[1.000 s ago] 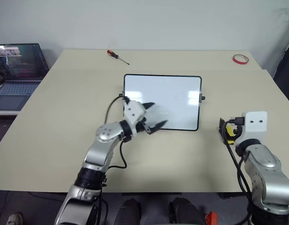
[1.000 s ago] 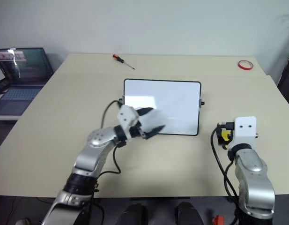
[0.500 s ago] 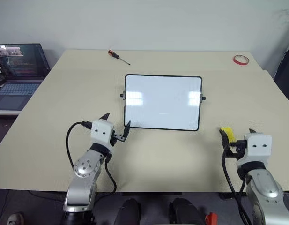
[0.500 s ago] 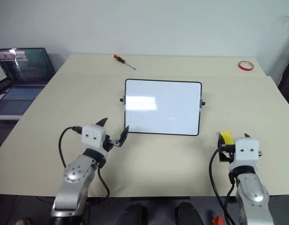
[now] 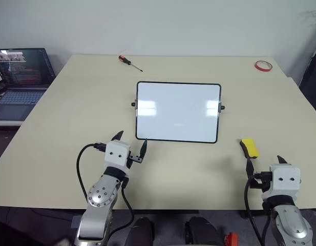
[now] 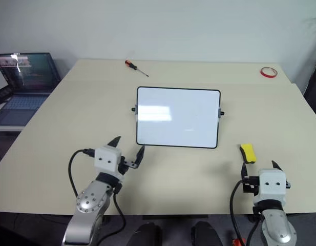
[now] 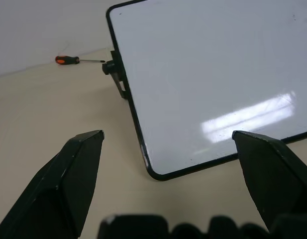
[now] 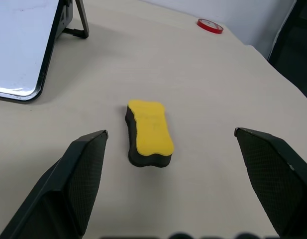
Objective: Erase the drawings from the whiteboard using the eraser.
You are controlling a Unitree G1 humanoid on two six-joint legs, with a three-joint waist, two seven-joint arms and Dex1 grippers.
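Beige table (image 5: 60, 118) carries the whiteboard (image 5: 178, 111) at centre; the eraser (image 8: 149, 132) lies free beside its right corner, yellow top, black underside. Left gripper (image 5: 130, 145) and right gripper (image 6: 259, 169) spread wide, empty.

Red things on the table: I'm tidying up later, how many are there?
2. The red-handled screwdriver lies at the far edge, beyond the whiteboard. The red tape ring sits at the far right corner. No others show.
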